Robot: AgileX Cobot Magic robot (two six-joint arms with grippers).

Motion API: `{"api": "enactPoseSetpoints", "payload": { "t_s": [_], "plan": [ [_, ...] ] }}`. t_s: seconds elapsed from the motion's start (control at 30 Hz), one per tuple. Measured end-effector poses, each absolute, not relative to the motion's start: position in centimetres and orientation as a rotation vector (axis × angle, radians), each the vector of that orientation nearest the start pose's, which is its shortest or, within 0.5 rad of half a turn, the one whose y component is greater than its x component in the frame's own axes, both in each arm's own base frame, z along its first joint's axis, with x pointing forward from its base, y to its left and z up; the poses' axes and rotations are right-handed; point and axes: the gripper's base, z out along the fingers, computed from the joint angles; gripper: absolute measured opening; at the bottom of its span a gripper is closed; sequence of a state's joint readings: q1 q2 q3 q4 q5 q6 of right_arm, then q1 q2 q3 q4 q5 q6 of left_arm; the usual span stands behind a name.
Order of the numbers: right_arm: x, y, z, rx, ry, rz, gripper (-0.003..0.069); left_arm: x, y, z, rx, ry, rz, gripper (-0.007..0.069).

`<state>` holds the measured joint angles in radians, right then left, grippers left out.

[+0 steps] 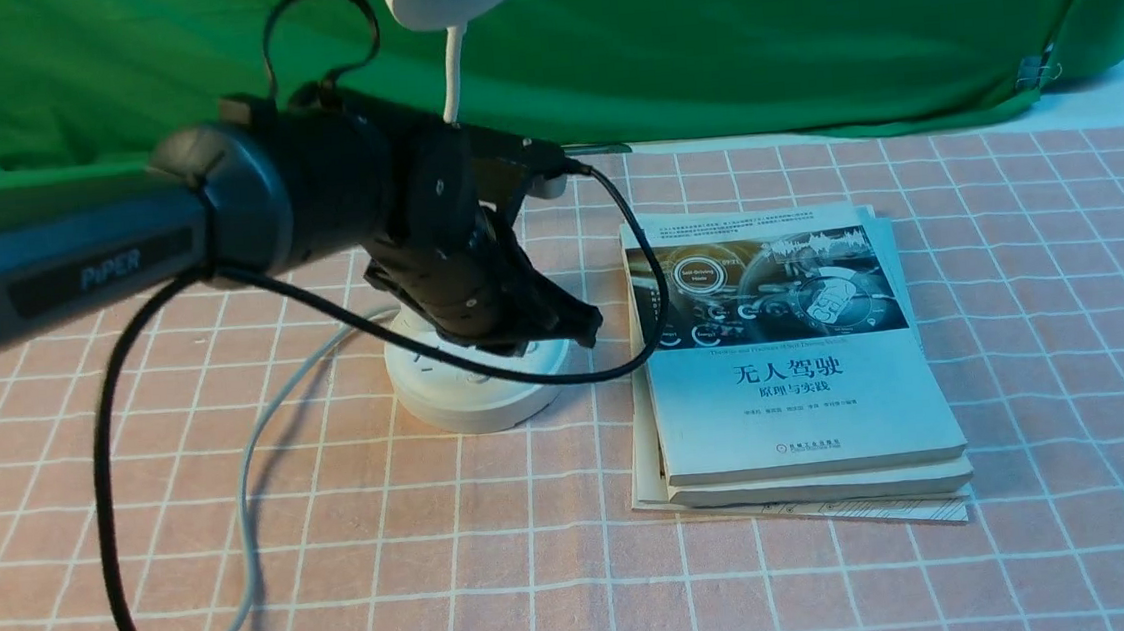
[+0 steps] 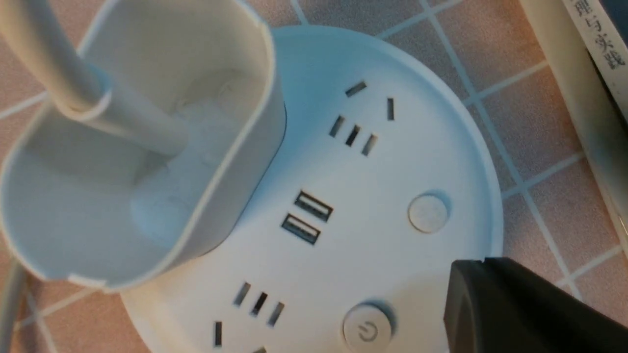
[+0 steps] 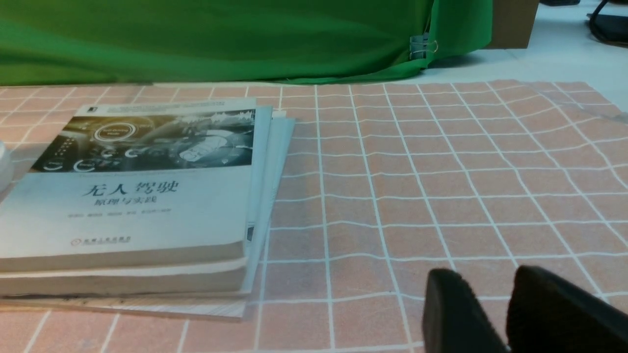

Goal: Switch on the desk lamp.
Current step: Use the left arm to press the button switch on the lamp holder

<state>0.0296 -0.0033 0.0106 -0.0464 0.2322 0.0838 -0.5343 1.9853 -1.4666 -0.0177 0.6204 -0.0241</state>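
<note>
The lamp stands just beside the left edge of the books, a narrow strip of cloth between them. The left gripper hangs over the base near the power button; its fingers look together. Wide cloth runs from the books' right edge and in front of the base. The right gripper's fingers are slightly apart, and the grey cord curves along the lamp's left.
</note>
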Motion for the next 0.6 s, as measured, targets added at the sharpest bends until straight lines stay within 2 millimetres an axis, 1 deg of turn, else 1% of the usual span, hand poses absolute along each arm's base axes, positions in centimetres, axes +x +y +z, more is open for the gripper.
{"api": "enactPoseSetpoints", "payload": {
  "t_s": [0.13,0.3,0.47,0.6],
  "plan": [
    [5.6,0.1,18.9,0.016,1.723,0.041,0.0241,37.7,-22.4,19.5,0.633,2.504,-0.228,0.0021],
    [5.6,0.1,18.9,0.016,1.723,0.041,0.0241,38.2,-22.5,19.5,0.615,2.451,-0.239,0.0021],
    [5.6,0.1,18.9,0.016,1.723,0.041,0.0241,38.7,-21.7,19.5,0.575,2.453,-0.23,0.0021],
    [5.6,0.1,18.9,0.016,1.723,0.041,0.0241,39.0,-21.4,19.1,0.566,2.463,-0.222,0.0021]
  ]
}}
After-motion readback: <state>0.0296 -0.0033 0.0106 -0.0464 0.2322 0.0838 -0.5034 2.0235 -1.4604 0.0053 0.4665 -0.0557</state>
